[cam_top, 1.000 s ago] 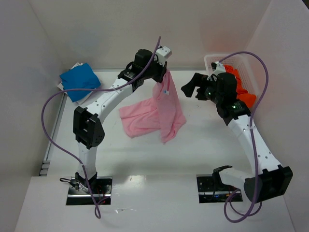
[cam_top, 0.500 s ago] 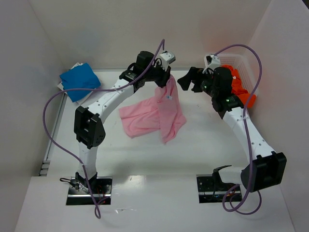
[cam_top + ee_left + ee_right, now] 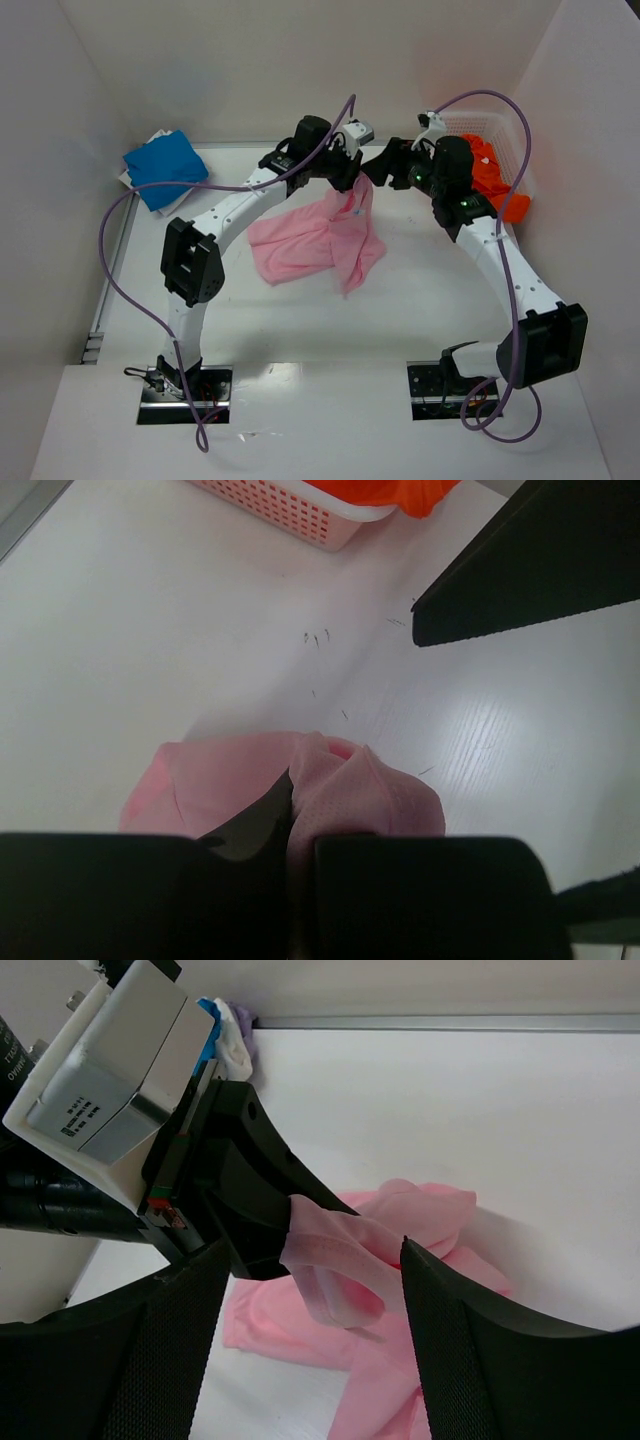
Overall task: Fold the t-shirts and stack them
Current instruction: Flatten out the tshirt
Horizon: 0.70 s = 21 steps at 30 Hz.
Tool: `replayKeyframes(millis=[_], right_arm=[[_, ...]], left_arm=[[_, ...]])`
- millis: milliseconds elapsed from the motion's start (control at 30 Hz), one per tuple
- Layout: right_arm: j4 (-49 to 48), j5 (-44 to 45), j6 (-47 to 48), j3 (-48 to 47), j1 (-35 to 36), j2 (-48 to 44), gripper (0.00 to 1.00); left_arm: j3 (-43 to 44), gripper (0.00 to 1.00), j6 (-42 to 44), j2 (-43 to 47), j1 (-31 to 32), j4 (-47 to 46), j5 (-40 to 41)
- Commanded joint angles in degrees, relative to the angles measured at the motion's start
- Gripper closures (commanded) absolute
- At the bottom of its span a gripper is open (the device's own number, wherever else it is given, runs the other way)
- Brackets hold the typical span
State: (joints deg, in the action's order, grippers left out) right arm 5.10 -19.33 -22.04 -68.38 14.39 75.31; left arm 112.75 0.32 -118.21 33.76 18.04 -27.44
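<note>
My left gripper (image 3: 354,172) is shut on a bunched hem of the light pink t-shirt (image 3: 312,243) and holds it up, while the rest of the shirt drapes onto the table. In the left wrist view the pink cloth (image 3: 362,792) bulges out from between the black fingers (image 3: 420,890). My right gripper (image 3: 377,172) is open right beside it. Its two fingers stand either side of the held pink hem (image 3: 332,1252) without clamping it. The bright blue t-shirt (image 3: 165,166) lies folded at the back left. The orange t-shirt (image 3: 496,182) sits in the basket.
The white mesh basket (image 3: 470,124) stands at the back right against the wall, its near wall (image 3: 290,510) also in the left wrist view. White walls close in the table on three sides. Purple cables loop off both arms.
My right gripper has swung left from the basket to the left gripper and its jaws have narrowed around the pink hem. The left gripper has shifted right and lowered with the shirt.
</note>
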Motion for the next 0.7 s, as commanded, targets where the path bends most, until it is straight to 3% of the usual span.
replayKeyframes(millis=[0,267,567,667], right_arm=[[-3.3,-0.4,0.6,-1.7,1.1,0.2,0.26],[-2.8,3.1,3.2,-1.1,2.4,1.9,0.46],[-2.8,3.6,4.3,-1.1,3.6,4.2,0.44],[-2.8,4.9,4.9,-1.1,3.6,4.8,0.52]], left_arm=[[0.5,0.89,1.8,0.1,0.1,-1.3,-1.9],[1.0,0.89,1.8,0.1,0.1,-1.3,-3.1],[1.0,0.89,1.8,0.1,0.6,-1.3,-3.1],[1.5,0.89,1.8,-0.4,0.6,-1.3,-3.1]])
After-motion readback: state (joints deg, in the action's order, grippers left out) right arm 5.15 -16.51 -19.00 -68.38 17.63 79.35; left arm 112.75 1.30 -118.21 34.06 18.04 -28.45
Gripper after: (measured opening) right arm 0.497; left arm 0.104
